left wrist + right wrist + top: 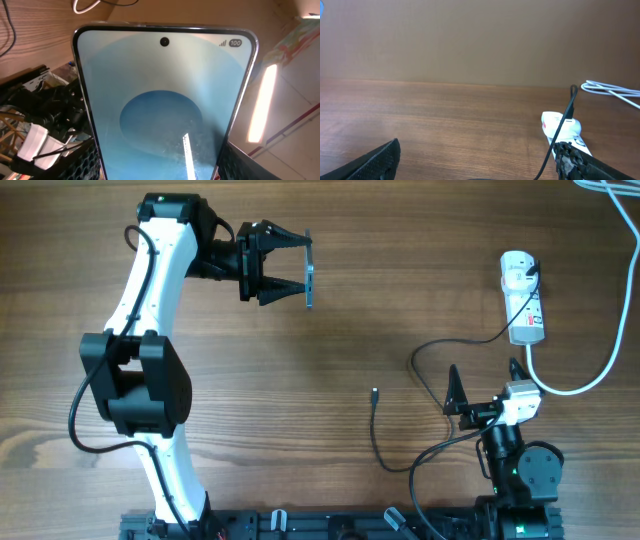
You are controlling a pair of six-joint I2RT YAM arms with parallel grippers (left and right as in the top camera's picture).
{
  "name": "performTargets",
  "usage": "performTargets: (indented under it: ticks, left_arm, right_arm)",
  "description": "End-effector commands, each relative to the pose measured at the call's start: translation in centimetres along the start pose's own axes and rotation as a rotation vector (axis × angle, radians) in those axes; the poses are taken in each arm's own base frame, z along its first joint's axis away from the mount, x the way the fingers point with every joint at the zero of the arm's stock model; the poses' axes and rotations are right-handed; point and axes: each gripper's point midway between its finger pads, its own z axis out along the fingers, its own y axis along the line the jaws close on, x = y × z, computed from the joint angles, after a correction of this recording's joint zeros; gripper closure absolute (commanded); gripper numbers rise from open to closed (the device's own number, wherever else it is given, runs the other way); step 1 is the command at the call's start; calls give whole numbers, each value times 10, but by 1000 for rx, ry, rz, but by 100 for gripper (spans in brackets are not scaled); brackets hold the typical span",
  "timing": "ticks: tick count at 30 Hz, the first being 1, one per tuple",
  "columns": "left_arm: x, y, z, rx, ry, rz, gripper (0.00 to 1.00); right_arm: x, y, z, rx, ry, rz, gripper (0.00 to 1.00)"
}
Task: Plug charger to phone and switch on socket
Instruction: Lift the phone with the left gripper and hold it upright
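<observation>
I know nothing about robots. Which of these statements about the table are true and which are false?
1. The left gripper holds the flat smartphone with the cyan-blue screen. True.
2. The thin black charger cable's metal tip is plugged into the smartphone. False: the tip lies on the wooden table, well apart from it.
3. The cable's black plug sits in the white elongated power strip. True.
4. The right gripper is clamped on the cable. False: its fingers stand wide apart with nothing between them.
</observation>
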Motion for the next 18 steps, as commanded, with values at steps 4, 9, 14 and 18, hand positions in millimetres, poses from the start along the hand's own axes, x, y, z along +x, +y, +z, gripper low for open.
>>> performTargets:
  ticks: [4,9,14,18]
  left_arm:
    - [24,-14,10,31,38,66,35]
    - [25,-14,12,28,42,66,36]
    - [25,-14,12,29,42,66,35]
    - [24,-14,10,31,38,66,35]
  right_arm:
    - [-1,-1,0,9,-6,5,0]
    - [-1,-1,0,9,-6,5,0]
    - [-1,-1,0,9,-6,5,0]
    - [-1,-1,0,9,-6,5,0]
